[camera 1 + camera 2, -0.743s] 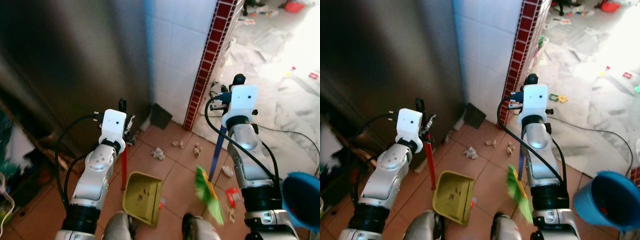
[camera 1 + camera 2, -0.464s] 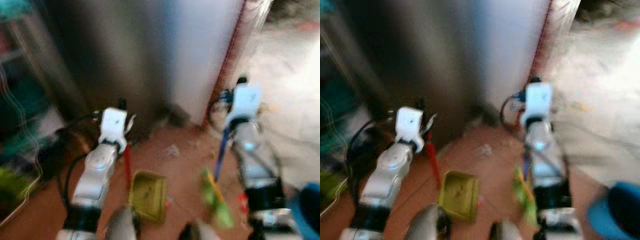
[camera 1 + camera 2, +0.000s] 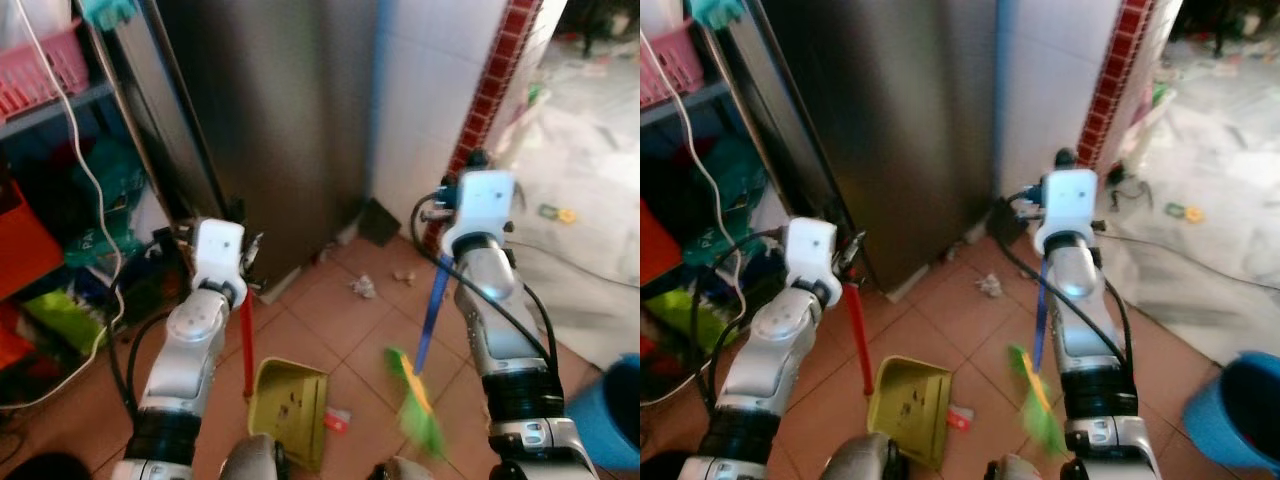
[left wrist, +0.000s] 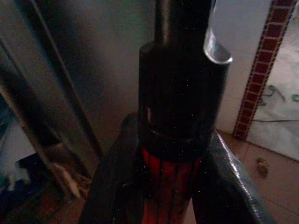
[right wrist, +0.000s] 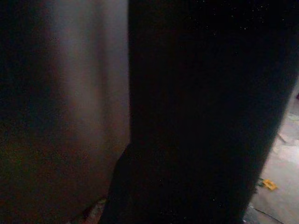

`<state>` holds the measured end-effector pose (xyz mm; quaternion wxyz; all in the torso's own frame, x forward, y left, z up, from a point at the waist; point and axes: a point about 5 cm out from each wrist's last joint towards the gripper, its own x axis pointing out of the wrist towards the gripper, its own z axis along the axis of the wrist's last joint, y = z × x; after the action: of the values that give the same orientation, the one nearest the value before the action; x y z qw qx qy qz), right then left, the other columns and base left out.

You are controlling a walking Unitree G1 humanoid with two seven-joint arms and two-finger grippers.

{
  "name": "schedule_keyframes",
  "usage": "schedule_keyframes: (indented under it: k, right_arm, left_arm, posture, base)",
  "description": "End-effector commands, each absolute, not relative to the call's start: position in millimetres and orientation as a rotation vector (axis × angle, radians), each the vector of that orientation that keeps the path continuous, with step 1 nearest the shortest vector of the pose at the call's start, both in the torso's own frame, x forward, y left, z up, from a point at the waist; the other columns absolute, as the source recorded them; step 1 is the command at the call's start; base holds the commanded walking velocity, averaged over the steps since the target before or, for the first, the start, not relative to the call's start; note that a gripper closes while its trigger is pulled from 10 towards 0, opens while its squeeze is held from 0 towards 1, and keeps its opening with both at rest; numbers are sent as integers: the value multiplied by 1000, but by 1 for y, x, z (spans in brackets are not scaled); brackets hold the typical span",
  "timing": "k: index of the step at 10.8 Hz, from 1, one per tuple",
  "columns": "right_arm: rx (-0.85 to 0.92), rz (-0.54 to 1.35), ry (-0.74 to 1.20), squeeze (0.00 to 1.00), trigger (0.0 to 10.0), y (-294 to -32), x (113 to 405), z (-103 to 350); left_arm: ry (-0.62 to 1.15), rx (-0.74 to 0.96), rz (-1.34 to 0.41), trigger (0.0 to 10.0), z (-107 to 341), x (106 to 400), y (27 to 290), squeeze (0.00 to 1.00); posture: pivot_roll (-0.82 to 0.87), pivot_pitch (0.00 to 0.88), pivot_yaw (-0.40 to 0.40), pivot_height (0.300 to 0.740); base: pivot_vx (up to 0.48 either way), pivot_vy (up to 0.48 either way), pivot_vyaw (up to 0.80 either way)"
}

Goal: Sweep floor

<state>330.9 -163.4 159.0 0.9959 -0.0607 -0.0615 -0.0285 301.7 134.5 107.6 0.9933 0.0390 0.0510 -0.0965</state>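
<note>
Standing on a terracotta tiled floor (image 3: 330,330) before a tall stainless-steel fridge (image 3: 280,120), the robot carries one sweeping tool in each arm.

- Left gripper (image 3: 243,262): raised at the left, close to the fridge's lower corner; its fingers (image 4: 117,186) are clamped on the red handle (image 3: 246,345) of the dustpan, as the left wrist view shows the red shaft pinched between the two black fingers under a black cap.
- Dustpan (image 3: 290,410): olive-yellow, hanging low at the end of the red handle, just above the tiles between the two arms; a few dark specks lie inside it.
- Right gripper (image 3: 447,195): raised at the right, in front of the white tiled wall; it sits at the top of the blue broom handle (image 3: 428,315). The right wrist view is nearly black, and whether the fingers are closed on the handle cannot be told.
- Broom head (image 3: 418,405): green and yellow bristles, blurred, low over the tiles at the foot of the blue handle, to the right of the dustpan.
- Litter: a crumpled white paper scrap (image 3: 364,287) near the fridge's base; smaller crumbs (image 3: 405,276) beside the red-brick column (image 3: 490,85); a small red scrap (image 3: 338,420) just beside the dustpan.
- Surroundings: shelving with a pink basket (image 3: 45,80) at far left; a blue bucket (image 3: 1238,410) at lower right.
</note>
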Motion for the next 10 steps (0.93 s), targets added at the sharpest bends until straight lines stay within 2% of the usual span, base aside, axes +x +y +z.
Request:
schedule_keyframes:
  k: [1,3,4,6,10]
  right_arm:
    - [-131,-46,-164,0,10000,-160,333,168]
    - [-132,-40,-165,0,10000,-159,334,169]
    - [-133,-40,-164,0,10000,-160,334,169]
    - [-123,-47,-153,0,10000,-161,335,168]
    - [-133,-52,-161,0,10000,-162,334,169]
  left_arm:
    - [34,81,-187,10000,123,306,135,0]
    - [37,90,-184,10000,122,306,137,0]
    - [41,98,-183,10000,121,307,137,0]
    - [43,92,-179,10000,121,307,136,0]
    - [49,88,-182,10000,123,310,137,0]
  posture:
    - [-52,44,24,740]
    - [-52,44,24,740]
    - [-54,46,21,740]
    - [-59,52,22,740]
    - [-61,62,25,740]
  base:
    - [0,480,0]
    - [0,353,0]
    - [0,0,0]
    - [0,0,-800]
    - [0,480,-728]
